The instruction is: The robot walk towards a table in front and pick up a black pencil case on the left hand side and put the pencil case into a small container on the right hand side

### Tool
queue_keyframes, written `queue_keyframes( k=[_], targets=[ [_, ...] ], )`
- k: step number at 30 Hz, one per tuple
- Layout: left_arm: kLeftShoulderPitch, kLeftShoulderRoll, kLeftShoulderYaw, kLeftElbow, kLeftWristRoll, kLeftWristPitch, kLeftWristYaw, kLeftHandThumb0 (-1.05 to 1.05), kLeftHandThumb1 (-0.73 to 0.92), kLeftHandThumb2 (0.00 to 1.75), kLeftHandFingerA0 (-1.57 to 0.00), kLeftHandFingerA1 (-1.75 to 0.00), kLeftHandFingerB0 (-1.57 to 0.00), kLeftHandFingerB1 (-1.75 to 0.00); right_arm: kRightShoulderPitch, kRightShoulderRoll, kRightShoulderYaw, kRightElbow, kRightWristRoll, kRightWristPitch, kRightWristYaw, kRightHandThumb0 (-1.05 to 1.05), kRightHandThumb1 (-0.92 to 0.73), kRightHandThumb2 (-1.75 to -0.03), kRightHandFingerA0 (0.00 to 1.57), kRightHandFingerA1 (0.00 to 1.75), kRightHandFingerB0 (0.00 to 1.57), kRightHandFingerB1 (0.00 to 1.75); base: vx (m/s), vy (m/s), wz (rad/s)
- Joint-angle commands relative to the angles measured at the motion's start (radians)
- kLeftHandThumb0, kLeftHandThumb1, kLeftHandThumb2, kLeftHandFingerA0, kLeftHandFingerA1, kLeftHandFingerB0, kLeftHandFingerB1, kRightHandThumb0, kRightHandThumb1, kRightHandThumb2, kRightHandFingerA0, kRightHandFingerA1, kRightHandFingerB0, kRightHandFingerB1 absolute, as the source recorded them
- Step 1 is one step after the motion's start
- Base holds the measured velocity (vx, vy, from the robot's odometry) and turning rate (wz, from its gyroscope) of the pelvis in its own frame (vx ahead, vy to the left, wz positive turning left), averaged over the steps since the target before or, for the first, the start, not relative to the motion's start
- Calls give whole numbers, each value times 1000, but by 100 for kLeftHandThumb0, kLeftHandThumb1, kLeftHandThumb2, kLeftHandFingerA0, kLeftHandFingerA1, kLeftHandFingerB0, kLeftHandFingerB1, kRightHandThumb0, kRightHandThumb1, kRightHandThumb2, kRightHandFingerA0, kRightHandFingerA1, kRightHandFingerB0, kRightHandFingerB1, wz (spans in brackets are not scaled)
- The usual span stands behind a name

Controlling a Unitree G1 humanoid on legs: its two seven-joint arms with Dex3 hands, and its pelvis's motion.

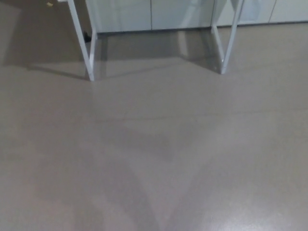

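Neither the black pencil case nor the small container shows in the head view. No part of my arms or hands shows either. Only the lower part of a white table frame is visible at the top: its left leg (pixel 89 53) and its right leg (pixel 225 48) stand on the floor. The tabletop is cut off above the picture.
Grey-beige floor (pixel 154 159) fills most of the view, with soft shadows across it. White cabinet fronts (pixel 151 14) run along the wall behind the table legs. A small dark object (pixel 86 36) sits by the left leg near the wall.
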Motion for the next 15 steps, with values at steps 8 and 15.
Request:
queue_keyframes(
  k=[8, 15],
  targets=[
    [-3, 40, -14, 12, 13, -21, -7, -10, 31, 80, -29, -56, -19, -49, 2, -6, 2, 1, 6, -20, 3, -10, -32, -83, 35, 61, 26, 56, 190, 124, 1],
    [-2, 43, -23, 11, 22, -30, 9, -13, 48, 54, -42, -40, -32, -32, 7, -7, 10, -11, -5, -18, -9, -20, -47, -58, 47, 54, 35, 44, 225, -132, 8]
  ],
)
